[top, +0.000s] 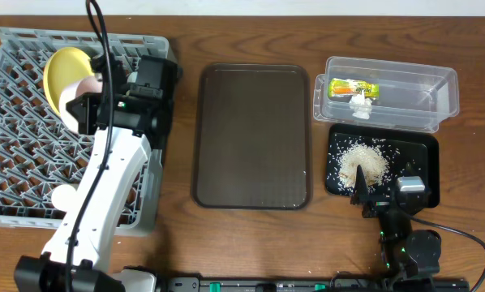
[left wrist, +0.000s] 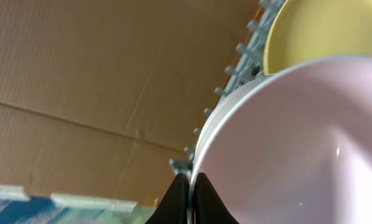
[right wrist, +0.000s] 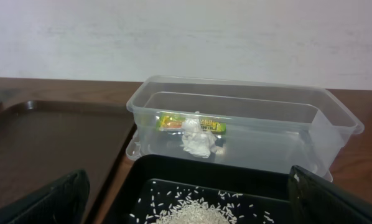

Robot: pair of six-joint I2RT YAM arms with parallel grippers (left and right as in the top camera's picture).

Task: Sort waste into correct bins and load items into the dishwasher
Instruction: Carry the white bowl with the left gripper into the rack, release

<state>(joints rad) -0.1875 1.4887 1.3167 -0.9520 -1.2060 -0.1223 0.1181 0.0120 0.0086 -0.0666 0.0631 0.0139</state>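
Two fingers of my left gripper are pinching the rim of the white bowl, closed tight on it and holding it over the grey dish rack, just beside the yellow plate leaning there. My right gripper is hanging wide open, gripping nothing, above the black tray where the rice crumbs are lying. The snack wrapper and white scrap are sitting in the clear tub.

Overhead: bright, even light from above; only soft, narrow shadows on the table; dull sheen on the brown serving tray; sharp throughout. Left wrist: white bowl very close, soft-focused, pinkish cast, two small glints; right wrist: clear tub crisp with mild reflections, near corners dark and blurred.
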